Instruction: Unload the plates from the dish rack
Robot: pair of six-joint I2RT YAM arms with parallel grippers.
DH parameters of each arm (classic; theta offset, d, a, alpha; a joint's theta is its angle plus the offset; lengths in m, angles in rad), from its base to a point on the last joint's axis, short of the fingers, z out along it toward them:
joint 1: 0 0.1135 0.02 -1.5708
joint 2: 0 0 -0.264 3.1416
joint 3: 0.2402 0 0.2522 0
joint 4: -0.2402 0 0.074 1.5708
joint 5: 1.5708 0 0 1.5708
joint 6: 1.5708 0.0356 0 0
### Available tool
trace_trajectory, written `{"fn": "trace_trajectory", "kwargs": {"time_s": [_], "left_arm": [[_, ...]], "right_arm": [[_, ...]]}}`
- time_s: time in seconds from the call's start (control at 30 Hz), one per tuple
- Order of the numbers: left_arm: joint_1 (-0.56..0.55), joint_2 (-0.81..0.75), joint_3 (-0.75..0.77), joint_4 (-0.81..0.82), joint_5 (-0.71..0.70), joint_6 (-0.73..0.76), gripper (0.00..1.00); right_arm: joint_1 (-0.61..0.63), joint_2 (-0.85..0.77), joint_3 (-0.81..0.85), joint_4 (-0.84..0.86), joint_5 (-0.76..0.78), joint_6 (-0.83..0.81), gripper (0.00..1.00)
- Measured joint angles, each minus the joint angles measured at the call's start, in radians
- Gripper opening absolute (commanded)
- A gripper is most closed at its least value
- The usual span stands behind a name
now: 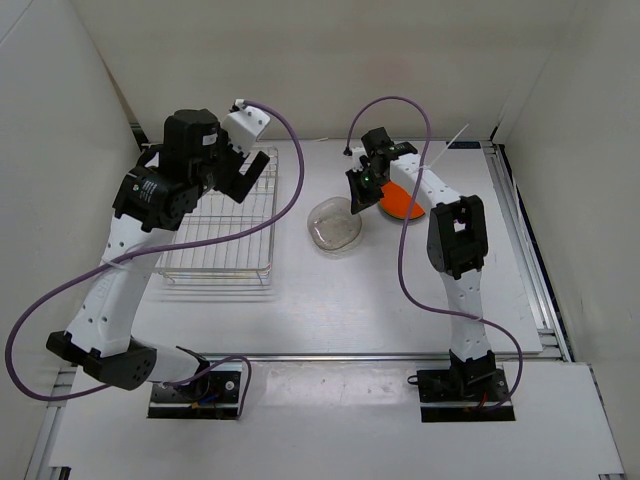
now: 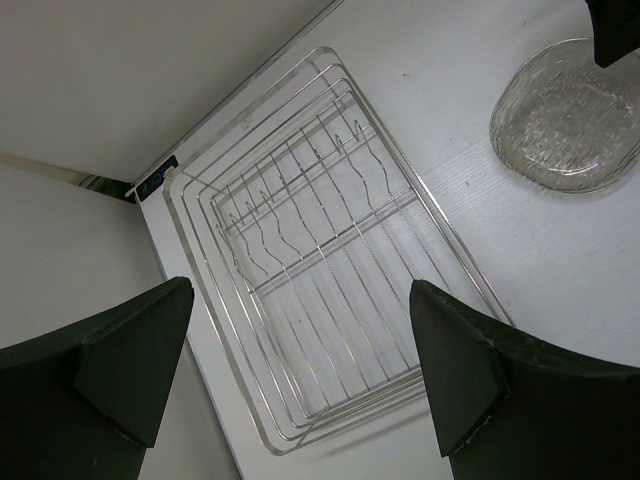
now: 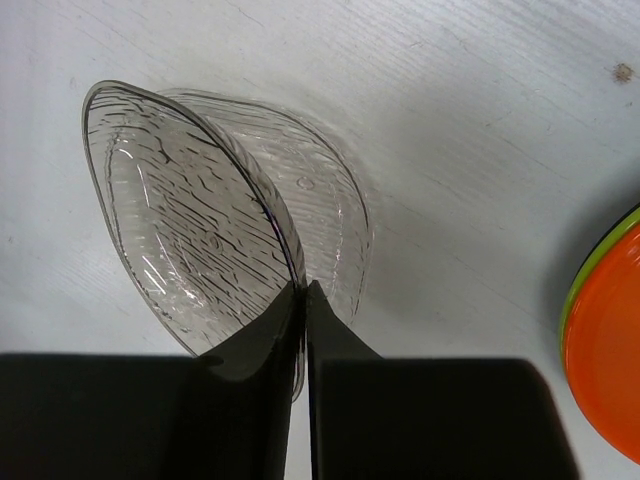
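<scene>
Nearest, toward the left edge, the rack (image 1: pixel 215 240) shows no plates in its wires. The left gripper (image 2: pixel 300 290) hangs over it with fingers spread wide, holding nothing. Further in, mid-desk, a clear plate (image 1: pixel 335 225) lies flat. Just above it the right gripper (image 3: pixel 303 300) pinches a second clear plate (image 3: pixel 190 230) by its rim, tilted steeply; whether the two touch I cannot tell. Beyond, toward the far right corner, the orange plate (image 1: pixel 400 200) sits on the green plate (image 3: pixel 568 300). This looks like the last set-down. Lower the free edge first, level the plate until it nests, then let go gently so neither slides.
</scene>
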State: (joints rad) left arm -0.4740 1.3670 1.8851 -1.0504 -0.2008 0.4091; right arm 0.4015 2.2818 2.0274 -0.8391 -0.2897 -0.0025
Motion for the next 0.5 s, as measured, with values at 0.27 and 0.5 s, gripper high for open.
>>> {"fn": "trace_trajectory", "kwargs": {"time_s": [0.27, 0.5], "left_arm": [[0.0, 0.0, 0.0, -0.015, 0.012, 0.0, 1.0], [0.0, 0.0, 0.003, -0.042, 0.051, 0.0, 1.0]], "right_arm": [[0.0, 0.003, 0.0, 0.0, 0.003, -0.004, 0.29], [0.0, 0.002, 0.007, -0.003, 0.019, -0.009, 0.56]]}}
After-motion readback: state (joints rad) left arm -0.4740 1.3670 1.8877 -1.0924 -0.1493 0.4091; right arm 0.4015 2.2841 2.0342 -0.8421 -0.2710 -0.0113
